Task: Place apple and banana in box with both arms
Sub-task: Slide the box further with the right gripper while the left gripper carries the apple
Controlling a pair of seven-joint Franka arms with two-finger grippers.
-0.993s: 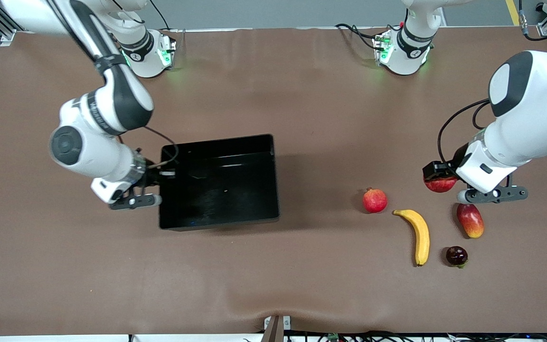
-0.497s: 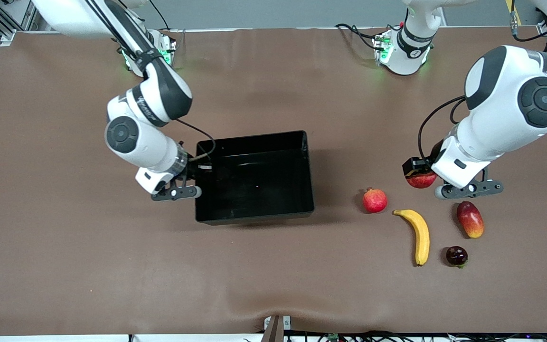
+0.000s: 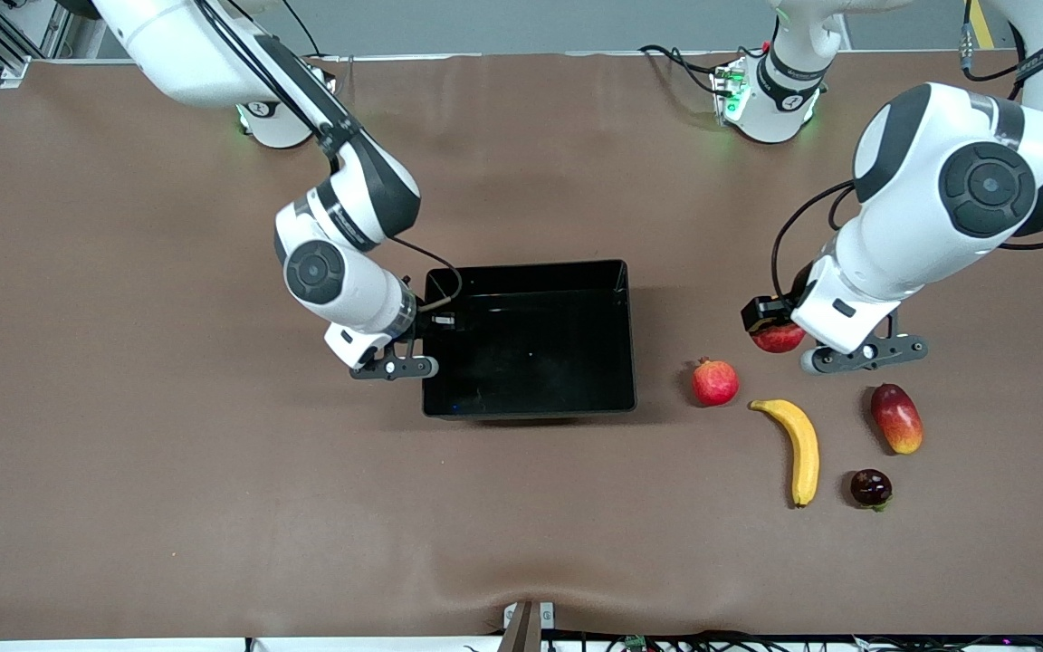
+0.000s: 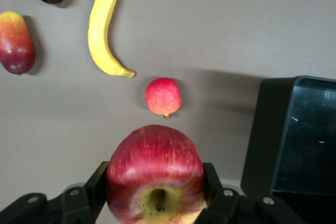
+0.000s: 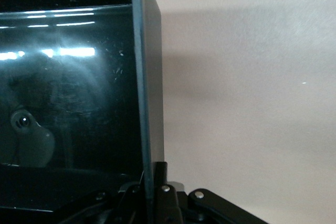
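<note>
Brown tabletop spreads under both my arms. My right gripper [image 3: 420, 342] is clamped on the box [image 3: 531, 412] wall at its right-arm end. My left gripper [image 3: 775, 330] grasps the apple [image 3: 777, 338] over bare table, the box lying toward the right arm's end from it. Near the pomegranate [image 3: 714, 382], the banana [image 3: 799, 448] lies untouched.

From across the table, the small round red apple with yellowish streaks [image 3: 777, 338] is mostly covered by the left arm's black two-finger gripper [image 3: 770, 328] and white wrist. In the left wrist view the apple's underside [image 4: 155, 182] runs off the picture's edge, as does the shallow glossy black plastic box [image 4: 294, 140]. The right gripper [image 3: 428, 319] is tucked under its own wrist at the box wall. The right wrist view cuts the box [image 5: 149, 93] on three sides.
</note>
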